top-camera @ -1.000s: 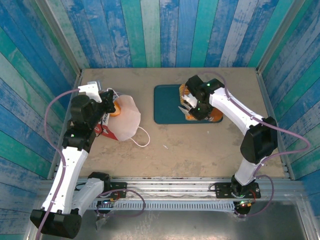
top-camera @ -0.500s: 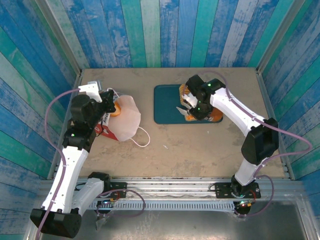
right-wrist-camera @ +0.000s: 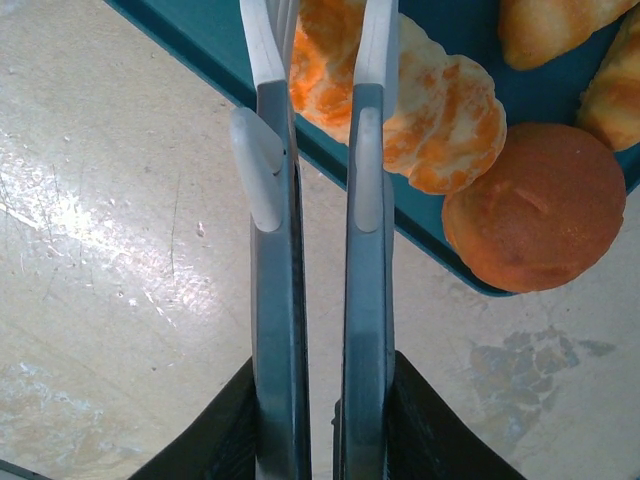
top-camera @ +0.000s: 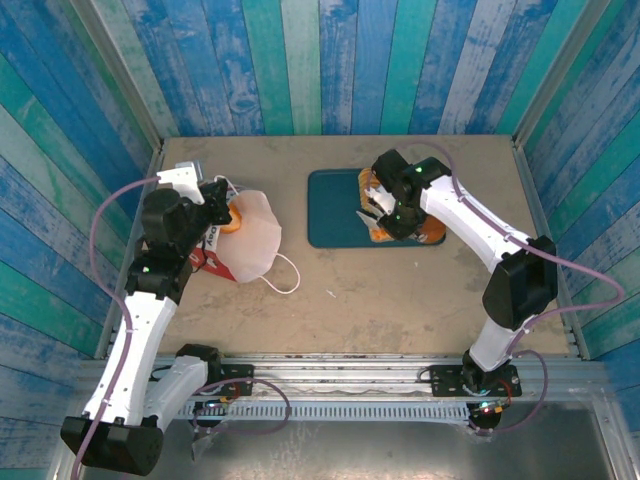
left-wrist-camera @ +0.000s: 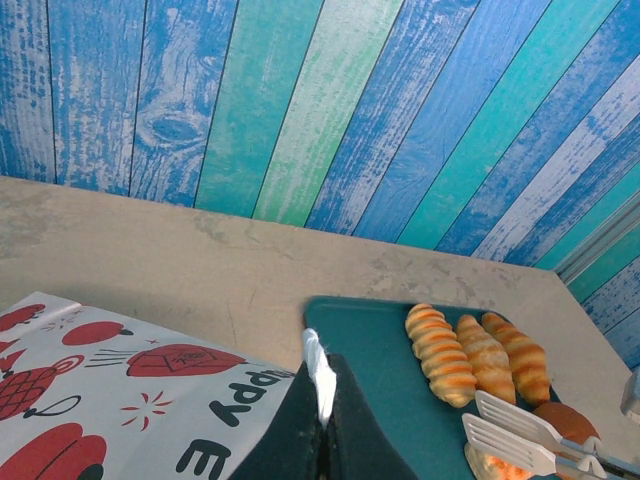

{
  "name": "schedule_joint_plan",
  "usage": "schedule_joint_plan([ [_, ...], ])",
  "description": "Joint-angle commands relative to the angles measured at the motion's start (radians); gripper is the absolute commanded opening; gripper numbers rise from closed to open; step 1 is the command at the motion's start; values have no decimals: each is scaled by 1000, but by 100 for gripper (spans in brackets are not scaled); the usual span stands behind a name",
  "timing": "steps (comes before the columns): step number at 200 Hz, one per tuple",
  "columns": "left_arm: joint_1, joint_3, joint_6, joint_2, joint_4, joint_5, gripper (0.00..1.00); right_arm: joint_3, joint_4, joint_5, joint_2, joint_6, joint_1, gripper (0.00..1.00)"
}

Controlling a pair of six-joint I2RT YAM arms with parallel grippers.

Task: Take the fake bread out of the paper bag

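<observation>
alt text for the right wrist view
The right gripper, its pale fingers narrowly apart, reaches over the edge of a teal tray above a ridged orange croissant. A round bun sits beside it at the tray's edge.

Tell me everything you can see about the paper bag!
It is a small paper bag held up by a handle, on the left. It looks like thin white paper, with red shapes and dark letters printed on one face. A white cord handle loops out over the table. The left gripper pinches its other handle, and an orange pastry sits at its mouth.
</observation>
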Motion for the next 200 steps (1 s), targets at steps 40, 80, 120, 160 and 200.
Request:
schedule_joint_plan([
  [40, -1, 8, -7, -3, 24, 6, 1, 20, 25, 9, 3, 58, -8, 30],
  [80, 0, 3, -5, -8, 24, 4, 1, 26, 42, -13, -16, 61, -14, 30],
  [120, -1, 3, 1, -12, 21, 0, 1, 3, 104, -72, -108, 53, -14, 30],
  [160, -1, 4, 1, -15, 22, 0, 1, -75, 231, -249, -262, 38, -11, 31],
  [200, -1, 11, 9, -17, 17, 0, 0, -191, 373, -461, -389, 18, 33, 32],
])
